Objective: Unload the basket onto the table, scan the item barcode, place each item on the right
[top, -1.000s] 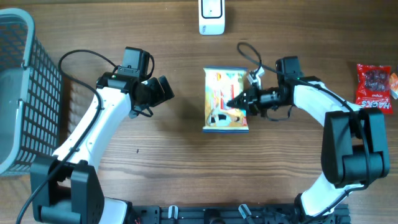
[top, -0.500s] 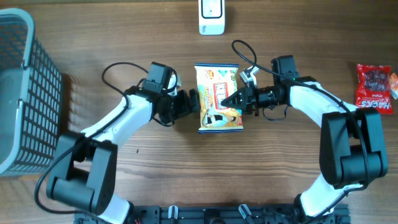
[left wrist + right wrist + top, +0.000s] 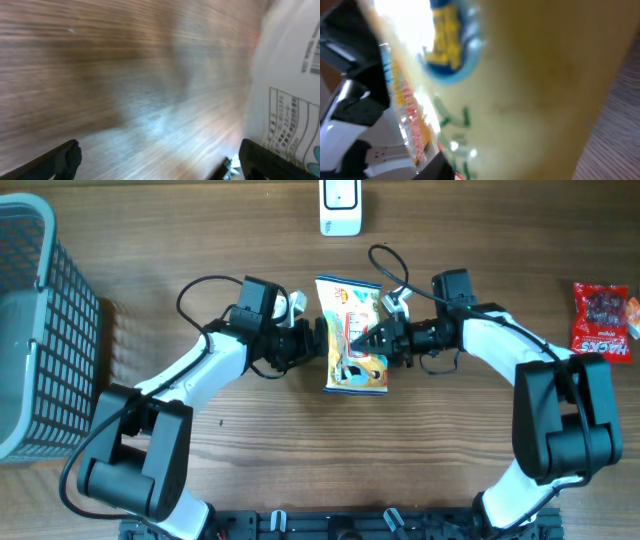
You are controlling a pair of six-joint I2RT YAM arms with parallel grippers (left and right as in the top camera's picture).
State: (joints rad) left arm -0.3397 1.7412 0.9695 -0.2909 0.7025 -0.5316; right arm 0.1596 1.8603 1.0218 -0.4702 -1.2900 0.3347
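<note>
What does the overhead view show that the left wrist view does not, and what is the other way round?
Only the overhead view shows the grey basket, the white scanner and the red bag. Only the left wrist view shows, blurred, the printed panel on the white side of the snack packet. Both views show the packet and the wooden table.

Yellow, white, red snack bag (image 3: 352, 370)
</note>
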